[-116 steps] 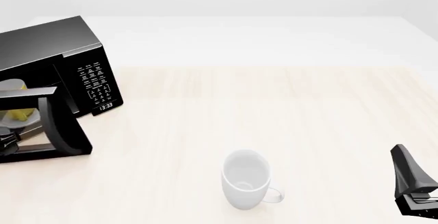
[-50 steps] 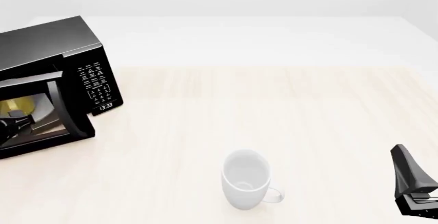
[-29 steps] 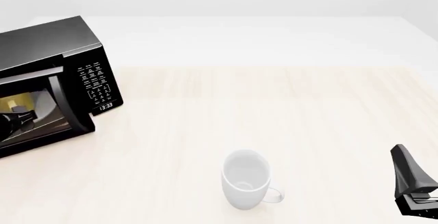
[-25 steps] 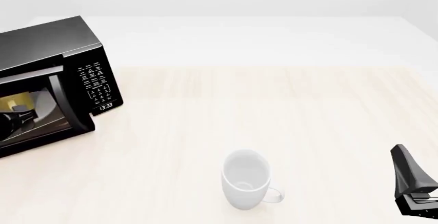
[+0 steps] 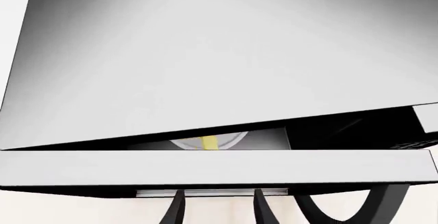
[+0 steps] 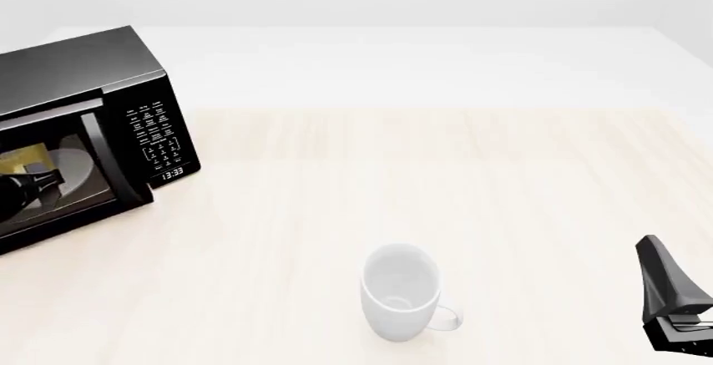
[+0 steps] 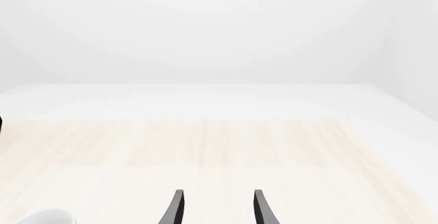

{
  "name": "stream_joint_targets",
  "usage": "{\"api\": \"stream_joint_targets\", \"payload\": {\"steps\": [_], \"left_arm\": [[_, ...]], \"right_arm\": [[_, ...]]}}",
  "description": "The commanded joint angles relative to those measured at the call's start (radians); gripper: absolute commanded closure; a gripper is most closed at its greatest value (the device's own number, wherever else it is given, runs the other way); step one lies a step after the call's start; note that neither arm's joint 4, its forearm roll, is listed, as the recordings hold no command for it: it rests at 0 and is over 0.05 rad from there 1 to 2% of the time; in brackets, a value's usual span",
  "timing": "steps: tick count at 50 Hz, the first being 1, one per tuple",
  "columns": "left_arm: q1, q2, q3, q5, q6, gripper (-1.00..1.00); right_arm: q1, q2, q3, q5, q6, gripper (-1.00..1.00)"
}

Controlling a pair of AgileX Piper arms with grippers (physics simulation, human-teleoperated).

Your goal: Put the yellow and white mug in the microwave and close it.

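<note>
Far left on the worktop [image 6: 468,156], the microwave [image 6: 83,81] sits with its window door [image 6: 56,185] nearly shut, only a narrow gap open along its edge. Through the glass a patch of yellow shows: the yellow and white mug [image 6: 25,163] is inside, standing on the white turntable plate [image 6: 78,169]. The left wrist view confirms it, a sliver of yellow [image 5: 207,142] and a curve of white plate [image 5: 229,139] peeking through the slit between the door and the body.

The left end effector [image 6: 33,188] is pressed up against the front of that door, right by the glass. Its two dark fingers [image 5: 178,211] stand apart with nothing between them.

Just right of the door runs the button panel [image 6: 156,135] with white lettering, and below it the small clock [image 6: 172,173] glows with white digits.

Moving across to the middle, an all-white mug [image 6: 399,291] stands upright nearer the front edge, handle pointing right, well apart from the microwave and from both arms.

Far right, the right end effector [image 6: 682,327] hangs low at the corner over bare worktop. In its own wrist view its fingers [image 7: 260,208] are spread, holding nothing, with the white mug's rim [image 7: 44,216] just showing at the edge.
</note>
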Motion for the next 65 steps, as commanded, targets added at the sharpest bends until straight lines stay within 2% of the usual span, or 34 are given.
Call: {"api": "stream_joint_targets", "payload": {"steps": [1, 32, 65], "left_arm": [[0.014, 0.008, -0.036, 0.011, -0.032, -1.00], [0.019, 0.028, -0.114, 0.030, -0.056, -1.00], [0.033, -0.046, -0.006, 0.010, -0.035, -1.00]], "right_arm": [[0.000, -0.002, 0.001, 0.001, 0.000, -1.00], [0.000, -0.002, 0.001, 0.001, 0.000, -1.00], [0.000, -0.002, 0.001, 0.001, 0.000, -1.00]]}}
